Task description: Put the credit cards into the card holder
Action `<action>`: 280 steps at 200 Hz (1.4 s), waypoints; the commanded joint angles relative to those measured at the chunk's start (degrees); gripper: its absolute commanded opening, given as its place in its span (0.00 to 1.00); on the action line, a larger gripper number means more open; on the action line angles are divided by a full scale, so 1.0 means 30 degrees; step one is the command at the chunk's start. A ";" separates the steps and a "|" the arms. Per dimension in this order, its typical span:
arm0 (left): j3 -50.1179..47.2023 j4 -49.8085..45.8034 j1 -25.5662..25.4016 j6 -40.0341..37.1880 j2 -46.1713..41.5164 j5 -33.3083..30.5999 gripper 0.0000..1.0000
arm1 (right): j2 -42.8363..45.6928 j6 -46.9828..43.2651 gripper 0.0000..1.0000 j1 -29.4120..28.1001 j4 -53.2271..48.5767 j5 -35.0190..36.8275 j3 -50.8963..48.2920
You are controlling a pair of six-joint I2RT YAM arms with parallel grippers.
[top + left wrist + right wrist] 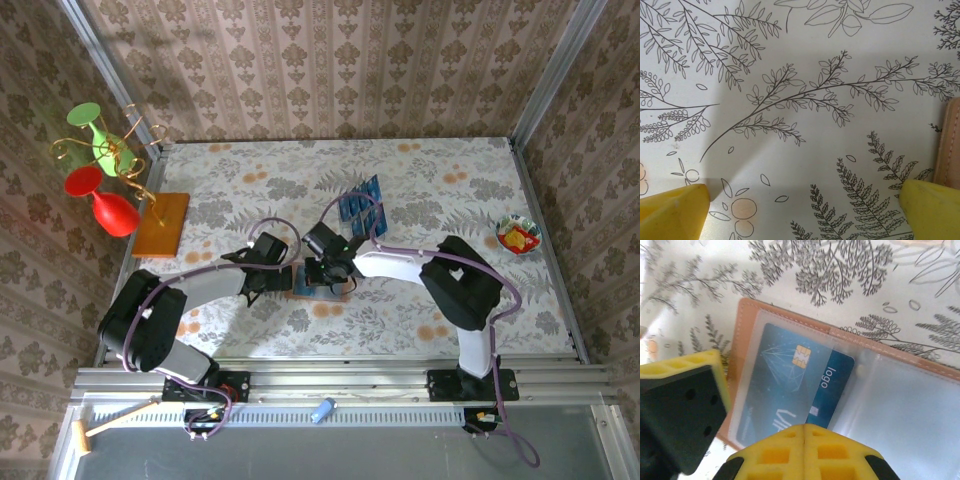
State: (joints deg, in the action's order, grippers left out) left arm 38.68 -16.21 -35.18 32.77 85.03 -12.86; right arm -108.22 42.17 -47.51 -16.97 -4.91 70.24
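The left fingers [672, 212] stand wide apart with only bare table [790, 60] between them. The cloth ahead of them and to their left is free. Just outside their right tip runs the stitched tan edge of the card holder [951, 145]; whether tip and edge touch cannot be told.

The card holder lies open and flat under the right fingers [785, 455], which are pressed together on its thin edge. To their left, one of the left fingers stands just off the holder's left edge. Straight ahead of the shut tips, one blue card [790, 385] sits chip-up under the clear left pocket, its right end out past the pocket's mouth toward the fold. Whether the tips rest on it cannot be told. To their right the second clear pocket [910, 410] lies flat.

Beyond the right fingers the other credit cards [362, 205] lie fanned, apart from the holder, with open cloth behind them.

The cloth is pale with printed ferns and flowers. Far left of the left fingers is an orange-brown board [162, 222] bearing a wire stand [125, 165] with a red and a green glass. Far right of the right fingers a small bowl [518, 235] sits near the table's edge. Patterned wallpaper closes three sides.
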 commanded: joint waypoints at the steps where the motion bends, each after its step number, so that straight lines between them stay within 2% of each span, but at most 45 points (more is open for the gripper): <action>1: 0.0287 -0.0251 0.0376 -0.0466 -0.0047 0.0605 1.00 | 0.1044 -0.0039 0.00 0.0294 -0.0640 0.0470 -0.0210; 92: 0.1503 -0.0661 0.1142 -0.1579 0.0270 0.0159 1.00 | -0.0183 0.0181 0.00 0.0451 -0.0313 0.0156 -0.0183; 149: 0.1102 0.0967 0.1150 -0.2355 0.0292 0.1294 1.00 | -0.0458 0.0280 0.00 0.0462 -0.0134 0.0134 -0.0310; 280: -0.0101 0.2377 0.1062 -0.1785 0.1316 0.1874 1.00 | -0.0976 0.0551 0.00 0.0455 0.0298 -0.0148 -0.0503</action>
State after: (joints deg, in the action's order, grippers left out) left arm 40.12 -9.58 -31.83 27.16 87.79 -8.03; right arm -109.82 42.50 -46.30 -16.51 -4.91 69.49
